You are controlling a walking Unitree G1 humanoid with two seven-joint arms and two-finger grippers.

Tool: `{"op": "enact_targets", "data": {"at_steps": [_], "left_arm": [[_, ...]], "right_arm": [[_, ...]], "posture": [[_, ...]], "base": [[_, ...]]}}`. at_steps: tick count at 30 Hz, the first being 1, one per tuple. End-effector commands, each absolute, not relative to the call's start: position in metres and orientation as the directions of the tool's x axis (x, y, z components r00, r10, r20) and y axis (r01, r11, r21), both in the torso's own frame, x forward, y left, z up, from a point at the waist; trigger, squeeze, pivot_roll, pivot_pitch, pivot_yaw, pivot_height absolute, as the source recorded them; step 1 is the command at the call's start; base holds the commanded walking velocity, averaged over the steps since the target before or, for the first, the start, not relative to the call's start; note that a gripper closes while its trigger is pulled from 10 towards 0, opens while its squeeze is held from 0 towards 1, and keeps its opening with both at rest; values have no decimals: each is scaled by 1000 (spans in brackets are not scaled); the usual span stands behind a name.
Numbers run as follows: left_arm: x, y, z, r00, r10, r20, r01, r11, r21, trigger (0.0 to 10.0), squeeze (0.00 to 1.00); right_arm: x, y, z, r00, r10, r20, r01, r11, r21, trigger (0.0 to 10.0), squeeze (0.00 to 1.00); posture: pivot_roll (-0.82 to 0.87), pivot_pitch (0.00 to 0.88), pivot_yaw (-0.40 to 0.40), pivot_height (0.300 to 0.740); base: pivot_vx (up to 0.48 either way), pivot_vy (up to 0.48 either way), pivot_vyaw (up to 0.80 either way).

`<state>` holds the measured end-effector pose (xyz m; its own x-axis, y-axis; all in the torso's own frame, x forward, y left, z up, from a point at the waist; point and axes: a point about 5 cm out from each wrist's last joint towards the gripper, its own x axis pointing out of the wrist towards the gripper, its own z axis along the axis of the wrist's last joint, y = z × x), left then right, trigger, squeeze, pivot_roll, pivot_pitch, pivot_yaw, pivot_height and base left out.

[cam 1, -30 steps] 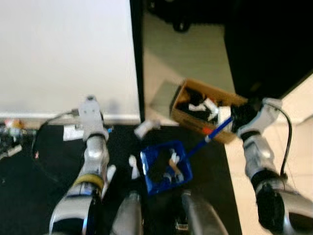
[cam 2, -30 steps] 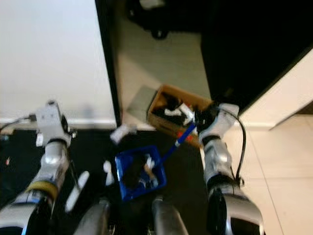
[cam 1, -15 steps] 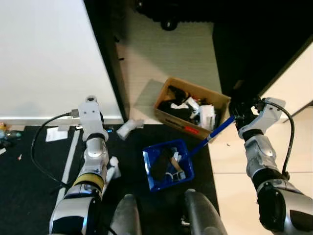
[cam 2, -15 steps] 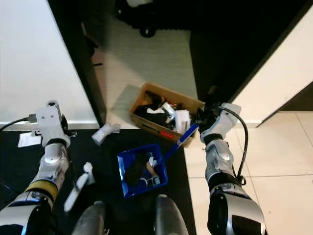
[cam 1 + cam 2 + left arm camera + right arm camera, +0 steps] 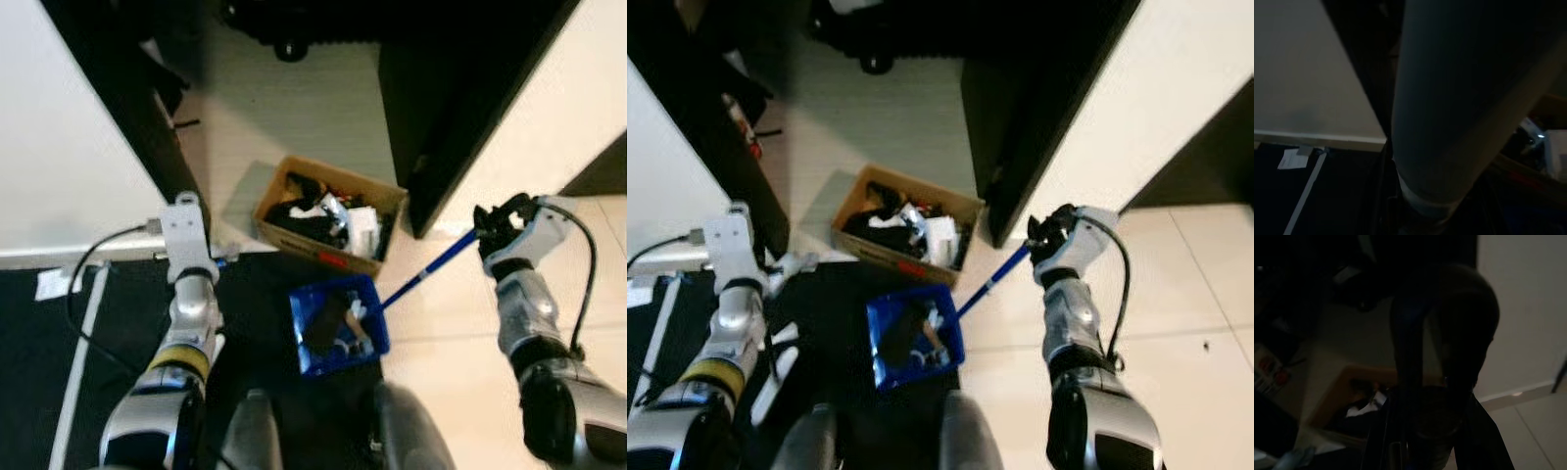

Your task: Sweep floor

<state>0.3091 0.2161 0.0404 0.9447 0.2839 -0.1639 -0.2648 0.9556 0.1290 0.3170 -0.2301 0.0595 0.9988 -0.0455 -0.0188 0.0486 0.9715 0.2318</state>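
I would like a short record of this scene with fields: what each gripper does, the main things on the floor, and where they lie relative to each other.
right gripper: shut on the blue handle of the dustpan
blue dustpan: on the floor before the robot, holding swept scraps
cardboard box: beyond the dustpan, full of mixed rubbish
left gripper: raised over the dark mat's edge; a pale pole shows close in the left wrist view
floor: dark mat on the left, pale tiles on the right
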Motion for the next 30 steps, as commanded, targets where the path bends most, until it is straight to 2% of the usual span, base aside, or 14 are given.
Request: {"op": "enact_targets", "data": {"at_steps": [1,16,24,30], "left_arm": [[308,215,37,943,279,-185,-263,959,107,10000,0],[308,213,37,954,238,-183,-228,971,76,10000,0],[311,213,43,963,221,-153,-209,974,89,10000,0],[311,210,44,970,193,-146,-180,979,97,10000,0]], "right_arm": [[322,-229,69,998,-53,35,43,969,245,10000,0],[330,-229,82,995,-56,88,31,964,265,10000,0],[349,-236,123,970,-99,222,35,960,278,10000,0],[357,-249,160,916,-176,361,74,958,278,10000,0]], "posture": [[-1,82,-39,740],[-5,74,-34,740],[-9,64,-36,740],[-13,55,-33,740]], "base": [[0,0,0],[0,0,0],[0,0,0],[0,0,0]]}}
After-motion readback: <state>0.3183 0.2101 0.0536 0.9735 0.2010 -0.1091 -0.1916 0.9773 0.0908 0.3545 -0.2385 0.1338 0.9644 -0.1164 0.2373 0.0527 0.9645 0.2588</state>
